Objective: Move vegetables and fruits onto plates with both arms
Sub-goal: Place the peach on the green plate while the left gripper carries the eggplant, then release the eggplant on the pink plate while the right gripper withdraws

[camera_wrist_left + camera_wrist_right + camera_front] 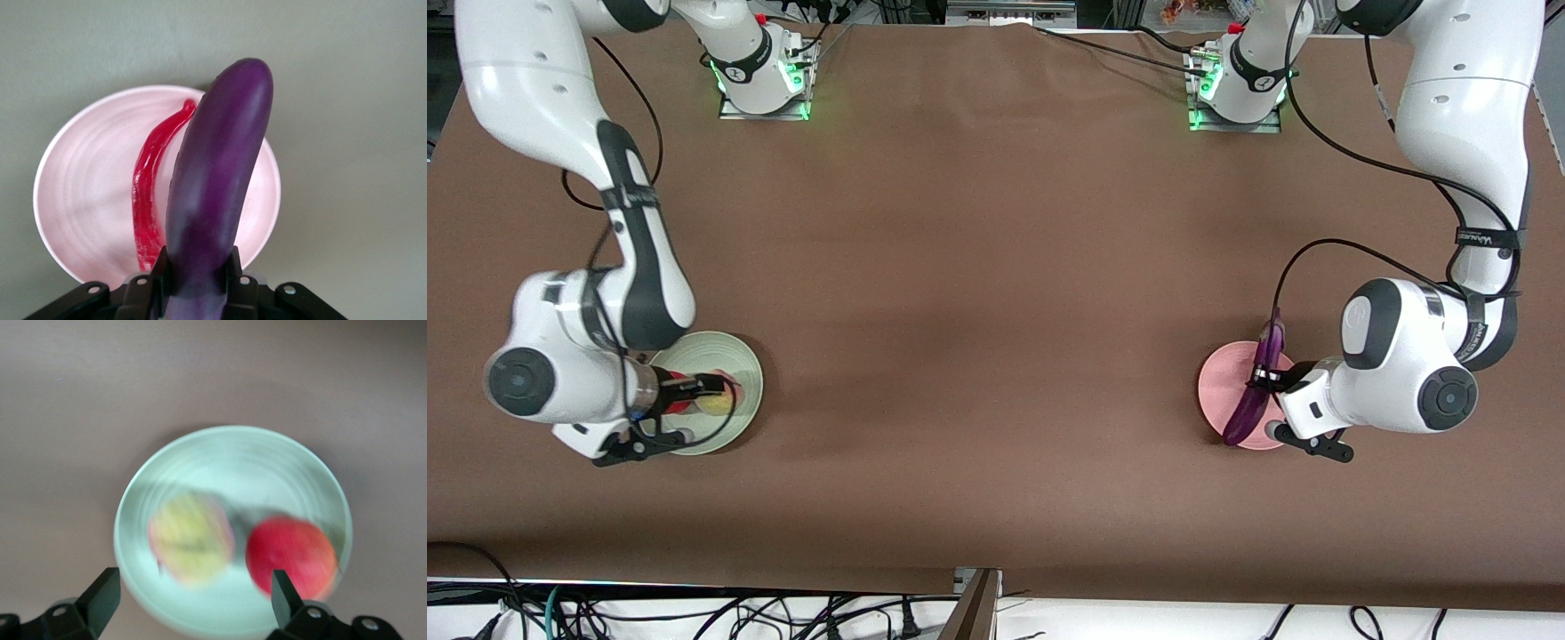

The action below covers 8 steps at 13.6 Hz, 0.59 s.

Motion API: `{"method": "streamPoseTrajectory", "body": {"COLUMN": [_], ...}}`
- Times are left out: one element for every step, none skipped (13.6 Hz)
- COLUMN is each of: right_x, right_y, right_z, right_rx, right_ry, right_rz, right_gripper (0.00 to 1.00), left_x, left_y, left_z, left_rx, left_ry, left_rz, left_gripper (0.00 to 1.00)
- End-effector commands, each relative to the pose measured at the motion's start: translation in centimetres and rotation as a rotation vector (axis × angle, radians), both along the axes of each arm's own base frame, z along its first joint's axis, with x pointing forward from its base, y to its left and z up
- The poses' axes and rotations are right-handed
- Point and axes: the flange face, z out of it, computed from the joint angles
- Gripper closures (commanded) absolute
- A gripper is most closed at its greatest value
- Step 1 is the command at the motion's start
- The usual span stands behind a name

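Observation:
My left gripper (1267,378) is shut on the long purple eggplant (1247,411) and holds it over the pale pink plate (1216,382). In the left wrist view the eggplant (213,180) sits between the fingers (159,267), above the plate (87,193), where the red chili pepper (148,193) lies. My right gripper (707,388) is open and empty over the pale green plate (729,351). In the right wrist view the gripper (193,593) hangs above the plate (233,437), which holds the yellowish-green peach (191,537) and the red apple (291,557) side by side.
The brown table (996,311) stretches between the two plates. Both arm bases (765,76) stand along the edge farthest from the front camera. Cables (694,613) lie below the table's near edge.

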Motion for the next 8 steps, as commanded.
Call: {"method": "streamPoseTrajectory", "body": {"right_x": [-2.3, -3.1, -4.4, -5.7, -7.2, -8.0, -9.1, -10.2], "right_y": [0.7, 0.7, 0.9, 1.0, 1.6, 2.2, 2.1, 1.5], "right_z": [7.0, 9.1, 11.9, 14.9, 17.2, 18.1, 20.2, 21.0], "right_rx": [-0.004, -0.007, -0.011, -0.015, -0.034, -0.053, -0.061, -0.07], "right_ry": [0.056, 0.079, 0.099, 0.109, 0.125, 0.143, 0.134, 0.163], "right_rz": [-0.006, -0.009, -0.007, -0.014, -0.038, -0.071, -0.11, -0.127], "right_gripper": [0.0, 0.0, 0.0, 0.0, 0.0, 0.0, 0.0, 0.0], "left_x": [-0.4, -0.4, -0.4, -0.4, -0.5, -0.5, -0.5, -0.5], "left_y": [-1.4, -1.2, -1.3, -1.3, -1.4, -1.4, -1.2, -1.0], "left_z": [-1.9, -2.4, -3.0, -3.2, -3.5, -3.6, -3.8, -4.0], "left_rx": [-0.003, -0.008, -0.013, -0.016, -0.021, -0.021, -0.022, -0.024], "left_ry": [0.011, 0.009, 0.014, 0.016, 0.02, 0.022, 0.025, 0.027], "left_rz": [-0.059, -0.066, -0.075, -0.073, -0.074, -0.074, -0.071, -0.066], "left_gripper": [1.0, 1.0, 1.0, 1.0, 1.0, 0.96, 0.9, 0.69]}}
